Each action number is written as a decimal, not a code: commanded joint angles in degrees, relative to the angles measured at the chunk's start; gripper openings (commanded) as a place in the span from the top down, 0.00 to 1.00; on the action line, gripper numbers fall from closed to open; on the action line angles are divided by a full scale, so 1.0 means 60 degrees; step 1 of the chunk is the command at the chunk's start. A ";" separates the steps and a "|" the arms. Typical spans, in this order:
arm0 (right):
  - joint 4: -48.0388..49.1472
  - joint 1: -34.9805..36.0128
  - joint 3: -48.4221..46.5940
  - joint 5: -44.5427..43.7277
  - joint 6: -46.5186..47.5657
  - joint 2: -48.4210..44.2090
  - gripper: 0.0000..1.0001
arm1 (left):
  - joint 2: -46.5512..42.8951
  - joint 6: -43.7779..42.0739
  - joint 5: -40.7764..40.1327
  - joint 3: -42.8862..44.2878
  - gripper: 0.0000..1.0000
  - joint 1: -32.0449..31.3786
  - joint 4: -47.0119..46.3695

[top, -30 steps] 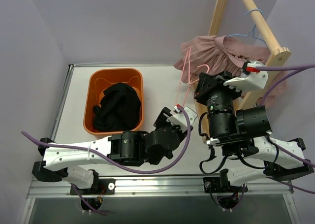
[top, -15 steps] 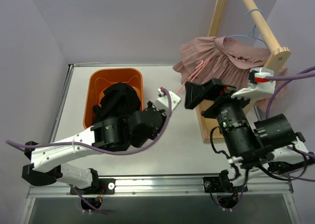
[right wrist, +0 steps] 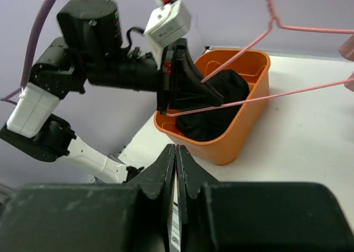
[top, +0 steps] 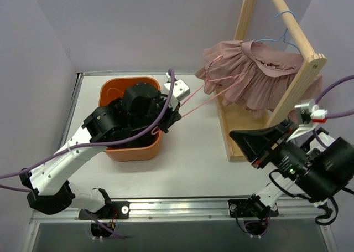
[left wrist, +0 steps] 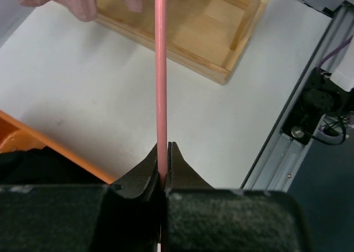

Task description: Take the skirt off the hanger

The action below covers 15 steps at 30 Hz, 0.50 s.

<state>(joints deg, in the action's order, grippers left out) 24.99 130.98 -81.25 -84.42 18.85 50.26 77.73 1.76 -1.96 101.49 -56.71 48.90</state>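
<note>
2 shut: left pincer (left wrist: 164, 155) clamps thin hanger (left wrist: 161, 69) wire, right pincer (right wrist: 175, 152) empty. Pink skirt (top: 251, 75) bunched at rack (top: 287, 94), hanger end in front. Soft, light, prob slippy; grab waistband w/ right.

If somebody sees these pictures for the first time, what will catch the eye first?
The pink skirt, bunched on the wooden rack at the back right, draws the eye first. From in front of it a pink hanger reaches left to the left claw, which is shut on its wire close by the orange bin of black clothes.
</note>
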 commanded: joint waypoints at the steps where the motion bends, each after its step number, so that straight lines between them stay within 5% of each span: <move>1: -0.5305 0.0114 0.0284 -0.1751 -0.4706 0.0236 1.00 | 0.0329 -0.0644 0.2415 0.1027 0.98 0.0644 0.0169; 4: -0.7064 -0.0251 0.0913 -0.1560 -0.6709 0.0353 1.00 | 0.0827 -0.0718 0.3165 0.1861 0.98 0.1129 0.0243; 6: -0.7735 -0.1667 0.1091 -0.0716 -0.7518 0.0572 1.00 | 0.1279 -0.0762 0.3182 0.2606 0.98 0.1204 0.0534; 11: -0.7869 -0.7086 0.0859 0.5299 -0.6935 0.3419 1.00 | 0.1678 -0.0733 0.3286 0.3533 0.98 0.1759 0.1135; 15: -0.7337 -0.7430 0.1074 0.5030 -0.6528 0.4178 0.94 | 0.2071 -0.0879 0.4074 0.4293 0.98 0.2433 0.1487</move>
<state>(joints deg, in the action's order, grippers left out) -18.26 86.43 -76.20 -61.10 -19.75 74.59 89.12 -2.33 17.54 122.56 -44.88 56.29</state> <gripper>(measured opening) 0.041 0.065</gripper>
